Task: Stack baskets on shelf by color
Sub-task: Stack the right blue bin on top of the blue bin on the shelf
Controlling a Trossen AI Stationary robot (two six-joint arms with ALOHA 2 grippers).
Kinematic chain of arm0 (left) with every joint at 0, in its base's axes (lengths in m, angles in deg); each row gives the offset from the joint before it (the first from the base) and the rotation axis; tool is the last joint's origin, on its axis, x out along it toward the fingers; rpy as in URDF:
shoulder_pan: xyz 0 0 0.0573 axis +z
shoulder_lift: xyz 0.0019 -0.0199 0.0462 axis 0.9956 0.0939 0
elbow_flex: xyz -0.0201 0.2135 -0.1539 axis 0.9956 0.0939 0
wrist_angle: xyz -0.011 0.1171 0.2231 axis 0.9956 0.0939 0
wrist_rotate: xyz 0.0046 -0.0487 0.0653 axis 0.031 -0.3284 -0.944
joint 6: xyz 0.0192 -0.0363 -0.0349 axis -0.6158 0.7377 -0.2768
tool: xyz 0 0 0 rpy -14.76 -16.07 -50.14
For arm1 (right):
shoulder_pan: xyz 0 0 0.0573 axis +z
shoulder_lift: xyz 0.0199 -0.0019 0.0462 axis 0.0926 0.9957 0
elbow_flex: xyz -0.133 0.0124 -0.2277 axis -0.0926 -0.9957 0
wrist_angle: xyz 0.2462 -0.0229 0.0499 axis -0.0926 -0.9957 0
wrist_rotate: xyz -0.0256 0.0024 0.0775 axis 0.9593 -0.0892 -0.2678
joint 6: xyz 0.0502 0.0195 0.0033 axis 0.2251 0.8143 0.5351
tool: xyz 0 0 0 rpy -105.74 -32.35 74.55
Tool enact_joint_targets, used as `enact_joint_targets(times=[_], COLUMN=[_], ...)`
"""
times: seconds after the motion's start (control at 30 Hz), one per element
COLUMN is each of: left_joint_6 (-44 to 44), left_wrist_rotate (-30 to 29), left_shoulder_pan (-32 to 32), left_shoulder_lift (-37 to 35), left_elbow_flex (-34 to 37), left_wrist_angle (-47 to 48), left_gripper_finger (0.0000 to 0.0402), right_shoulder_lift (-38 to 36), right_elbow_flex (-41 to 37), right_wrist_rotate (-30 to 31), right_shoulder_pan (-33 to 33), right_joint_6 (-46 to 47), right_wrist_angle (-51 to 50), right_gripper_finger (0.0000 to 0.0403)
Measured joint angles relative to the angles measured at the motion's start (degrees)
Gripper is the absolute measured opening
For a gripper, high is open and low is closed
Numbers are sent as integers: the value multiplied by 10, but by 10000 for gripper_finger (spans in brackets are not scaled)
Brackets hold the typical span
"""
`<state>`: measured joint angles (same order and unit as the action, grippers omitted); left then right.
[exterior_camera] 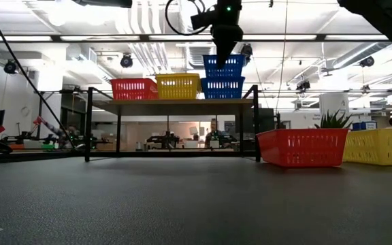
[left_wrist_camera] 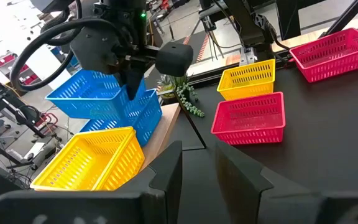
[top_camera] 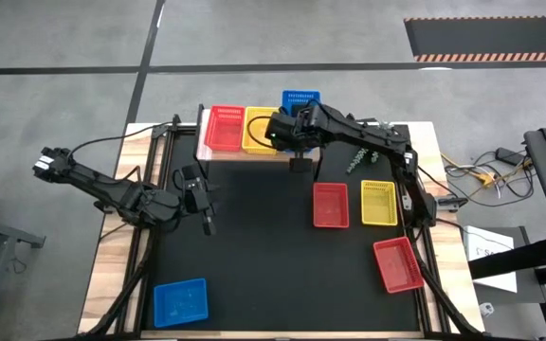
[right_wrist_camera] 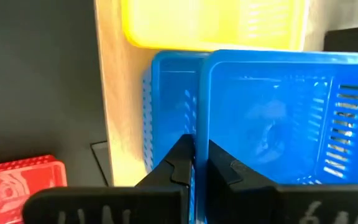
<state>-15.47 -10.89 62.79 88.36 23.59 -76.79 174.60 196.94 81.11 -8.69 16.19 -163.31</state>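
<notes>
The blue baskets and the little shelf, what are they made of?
The blue perforated baskets look like thin moulded plastic: glossy, evenly coloured, with slotted walls that light passes through. The small shelf's top looks like pale, matte wood, grain unclear; its thin black legs are probably painted metal.

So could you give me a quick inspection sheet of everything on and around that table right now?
Surface: black table, wooden edges.
Job's things: shelf holds a red basket, a yellow basket and two blue baskets, the upper blue basket tilted on the lower blue basket. On the table: red, yellow, red, blue.
Clutter: small plant.
Grippers: right gripper fingers pinch the upper blue basket's wall; left gripper hangs over the table, holding nothing.
Cables: bundle on the floor.
Surroundings: open workshop, desks.
</notes>
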Motion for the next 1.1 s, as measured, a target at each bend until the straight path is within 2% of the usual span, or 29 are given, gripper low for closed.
enact_joint_targets(times=[0.17, 0.73, 1.1], left_joint_6=[0, 0, 0], left_wrist_rotate=[0, 0, 0], left_shoulder_pan=[0, 0, 0], left_shoulder_lift=[0, 0, 0], left_elbow_flex=[0, 0, 0], left_wrist_angle=[0, 0, 0], left_gripper_finger=[80, 79, 80], right_shoulder_lift=[0, 0, 0], right_elbow_flex=[0, -1, -2], right_wrist_rotate=[-27, -30, -28], right_shoulder_pan=[-2, -2, -4], right_joint_6=[-4, -10, 10], right_wrist_angle=[9, 20, 19], right_gripper_finger=[9, 10, 51])
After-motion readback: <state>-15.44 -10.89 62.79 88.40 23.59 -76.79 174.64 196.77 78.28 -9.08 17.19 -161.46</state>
